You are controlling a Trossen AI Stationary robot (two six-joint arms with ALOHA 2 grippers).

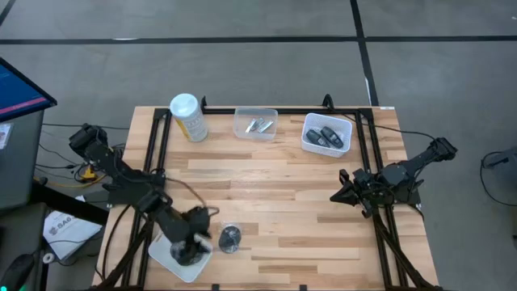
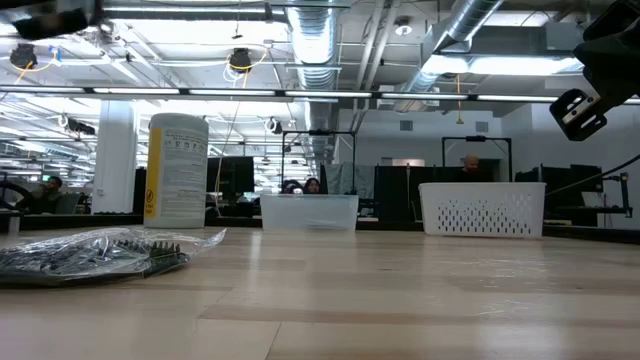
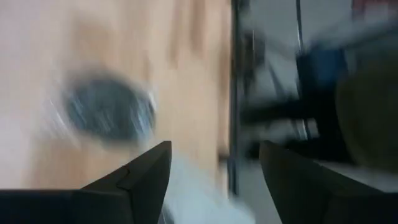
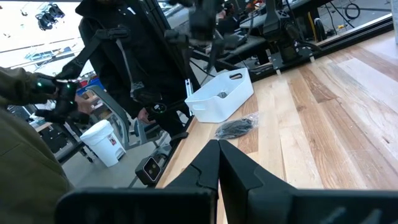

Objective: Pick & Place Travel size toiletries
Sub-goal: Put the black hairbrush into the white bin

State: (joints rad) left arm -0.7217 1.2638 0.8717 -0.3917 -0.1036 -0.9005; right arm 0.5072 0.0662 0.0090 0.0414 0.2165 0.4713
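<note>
Surface: pale wood-plank table in a black frame, on a grey floor crossed by dark tape lines. Room beyond, in the low view: open ceiling with silver ducts, strip lights, desks with monitors, seated people far back.

Far edge of table: tall pale-yellow canister with white lid; clear tub holding two silvery tubes; white slotted basket holding dark oblong pieces.

Near edge: a dark round lump in clear wrapping lies on the bare wood just beside a white tray. The same lump fills the low view's left foreground.

Left gripper hangs over the white tray; in the left wrist view its fingers stand apart with nothing between them. That view is badly smeared; the dark oval blob is probably the wrapped lump.

Right gripper sits near the table's right edge, well apart from the items, fingers pressed together, empty. Its wrist view shows the white tray, the lump, and a person in dark clothing beyond the table edge.

The tray's contents are hidden under the left arm in the high view.
</note>
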